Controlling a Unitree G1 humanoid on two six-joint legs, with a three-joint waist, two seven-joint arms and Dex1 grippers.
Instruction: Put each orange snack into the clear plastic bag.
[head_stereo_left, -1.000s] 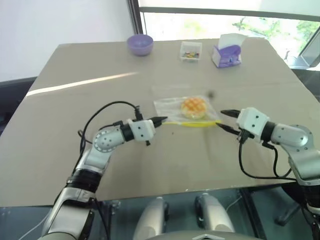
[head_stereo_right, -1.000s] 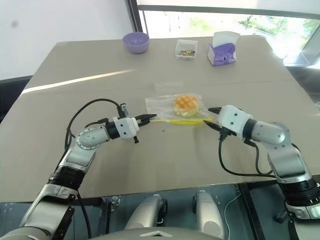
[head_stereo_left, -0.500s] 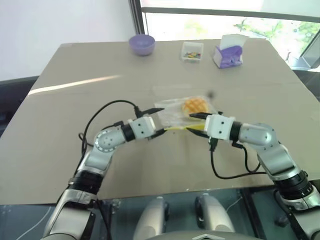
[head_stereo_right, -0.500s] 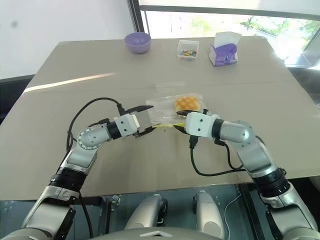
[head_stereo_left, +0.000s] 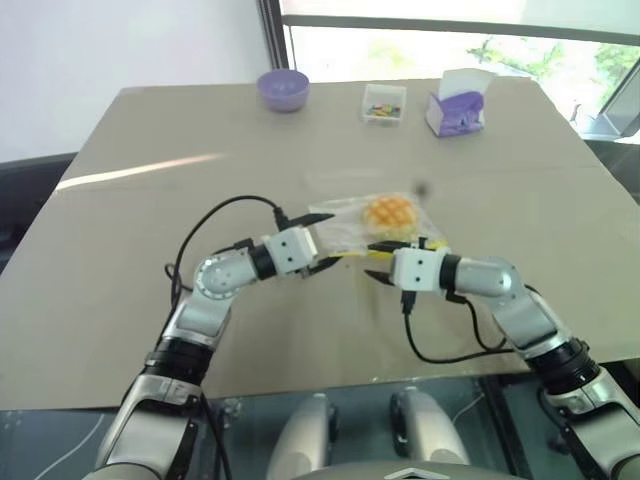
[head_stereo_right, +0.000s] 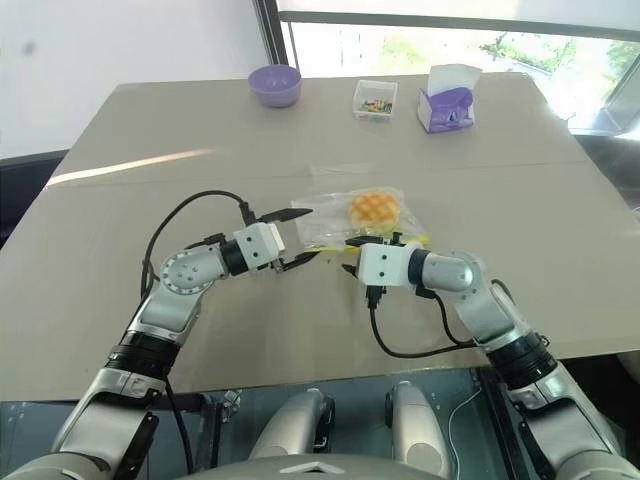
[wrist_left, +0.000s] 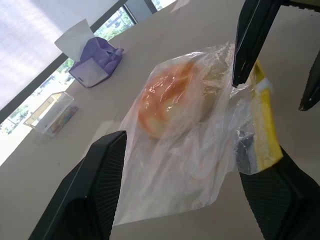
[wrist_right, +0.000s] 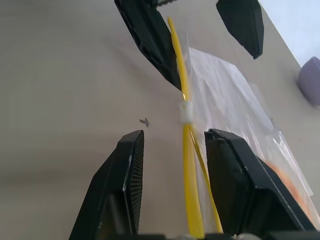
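Tan desk (head_stereo_left: 150, 200) spreads under me, and near its centre lies the clear plastic bag (head_stereo_left: 345, 228) with the orange snack (head_stereo_left: 389, 211) already inside, toward the bag's 1 o'clock corner. The bag's long axis runs 9 to 3 o'clock; its yellow seal strip (head_stereo_left: 352, 254) lies along the 6 o'clock edge, so the mouth faces me. My left fingers (head_stereo_left: 314, 243) stand wide apart at the bag's 9 o'clock corner, one above and one below the film, gripping nothing that I can tell. My right fingers (head_stereo_left: 381, 259) are half spread, straddling the strip without pinching it. I judge the risk to be closing off-centre: a finger could catch loose film, drag the bag askew, and let the snack roll back toward the unsealed mouth.
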